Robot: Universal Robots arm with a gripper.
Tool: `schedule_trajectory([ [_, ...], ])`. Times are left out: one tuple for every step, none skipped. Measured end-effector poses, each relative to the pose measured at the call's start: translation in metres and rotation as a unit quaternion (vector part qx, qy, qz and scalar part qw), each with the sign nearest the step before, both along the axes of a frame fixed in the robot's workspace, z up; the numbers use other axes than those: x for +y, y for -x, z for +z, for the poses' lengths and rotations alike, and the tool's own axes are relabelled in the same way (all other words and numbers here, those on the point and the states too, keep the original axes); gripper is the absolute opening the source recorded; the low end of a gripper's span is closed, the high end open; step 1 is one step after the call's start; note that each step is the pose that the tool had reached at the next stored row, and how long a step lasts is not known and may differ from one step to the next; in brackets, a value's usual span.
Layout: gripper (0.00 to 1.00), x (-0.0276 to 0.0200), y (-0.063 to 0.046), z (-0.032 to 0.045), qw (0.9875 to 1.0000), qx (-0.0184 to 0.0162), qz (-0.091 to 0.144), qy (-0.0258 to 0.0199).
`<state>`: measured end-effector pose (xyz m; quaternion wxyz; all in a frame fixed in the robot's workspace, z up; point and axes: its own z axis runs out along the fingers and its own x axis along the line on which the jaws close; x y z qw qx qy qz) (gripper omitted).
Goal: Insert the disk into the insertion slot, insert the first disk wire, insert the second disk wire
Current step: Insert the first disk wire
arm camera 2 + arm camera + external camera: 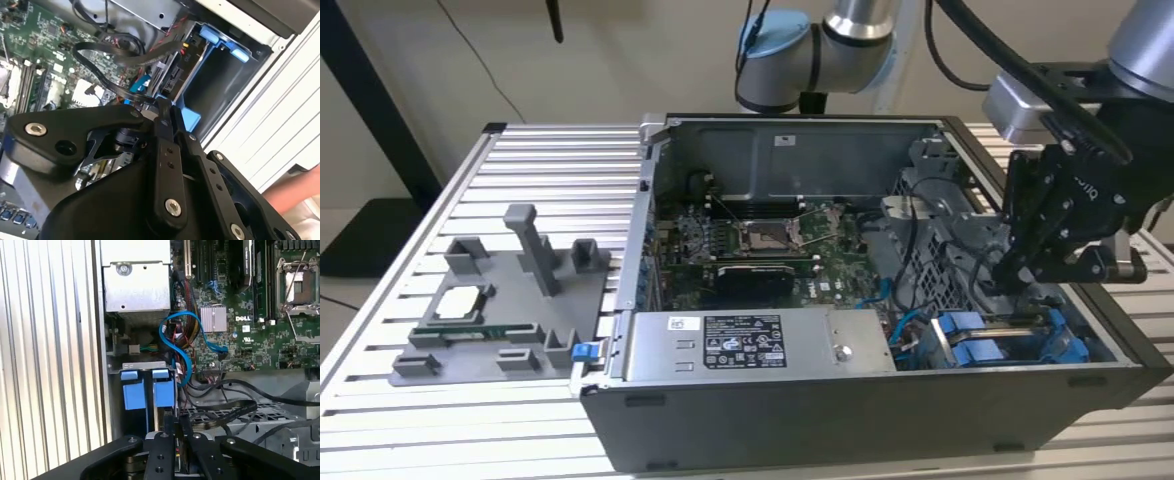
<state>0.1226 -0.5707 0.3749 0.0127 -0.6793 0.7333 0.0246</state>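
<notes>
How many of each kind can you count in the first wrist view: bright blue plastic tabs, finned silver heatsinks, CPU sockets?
Bright blue plastic tabs: 2
Finned silver heatsinks: 1
CPU sockets: 1
Total: 4

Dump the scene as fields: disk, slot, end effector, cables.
disk: blue-framed, sitting in the bay
insertion slot: grey metal bay at a corner of the case, beside the power supply
end effector: about level with the case rim, at the disk's near edge
blue cable: looped over the motherboard
black flat cable: arched beside the end effector
</notes>
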Motion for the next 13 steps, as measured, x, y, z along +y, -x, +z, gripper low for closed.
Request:
schedule_trajectory([
  [0.0,0.0,0.0,-0.0017,1.0,-0.0002,0.0,0.0004],
  [0.0,0.0001,0.0,-0.0033,1.0,-0.0005,0.0,0.0005],
  [0.0,0.0001,0.0,-0.0051,1.0,-0.001,0.0,0.0005],
  [0.0,0.0001,0.0,-0.007,1.0,-0.0015,0.001,0.0005],
  [0.0,0.0001,0.0,-0.0086,1.0,-0.0021,0.001,0.0006],
  [0.0,0.0001,0.0,-0.01,1.0,-0.0031,0.001,0.0006],
  [0.0,0.0001,0.0,-0.0111,1.0,-0.0044,0.002,0.0007],
  [0.0,0.0,-0.001,-0.0123,1.0,-0.0059,0.003,0.0006],
  [0.0,0.0,-0.001,-0.0132,1.0,-0.0076,0.004,0.0006],
  [0.0,0.0001,-0.002,-0.0139,0.9999,-0.0094,0.005,0.0006],
  [0.0,0.0001,-0.002,-0.0145,0.9999,-0.0112,0.006,0.0006],
  [0.0,0.0001,-0.003,-0.0151,0.9999,-0.0132,0.007,0.0006],
  [0.0,0.0,-0.004,-0.0156,0.9999,-0.0149,0.008,0.0006],
])
